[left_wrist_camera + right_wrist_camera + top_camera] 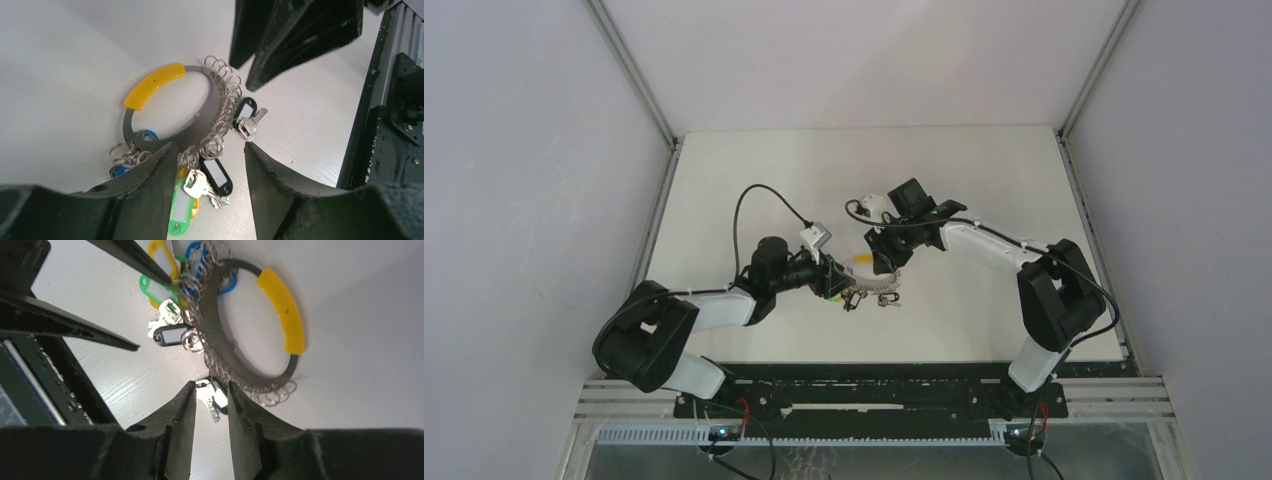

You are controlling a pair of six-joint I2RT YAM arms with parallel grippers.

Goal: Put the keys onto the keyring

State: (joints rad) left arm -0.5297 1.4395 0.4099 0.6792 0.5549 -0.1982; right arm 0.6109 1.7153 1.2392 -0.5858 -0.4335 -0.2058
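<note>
1. While the right gripper (211, 388) hovers with its fingers parted and empty, a key (212, 399) lies on the table (350, 300) just beyond them. It rests against the loops of the keyring (242, 265), and I cannot tell whether it is threaded.
2. The left gripper (210, 150) stands open astride the tag bunch (200, 192).
3. My judgement: confirm the key hangs from a loop, and hold the ring steady.
4. Count: several keys, one keyring, one yellow band (155, 85), two grippers.

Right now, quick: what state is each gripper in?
Left gripper: open, fingers astride tags on the keyring, gripping nothing.
Right gripper: open, a key lying free, not gripped.
</note>
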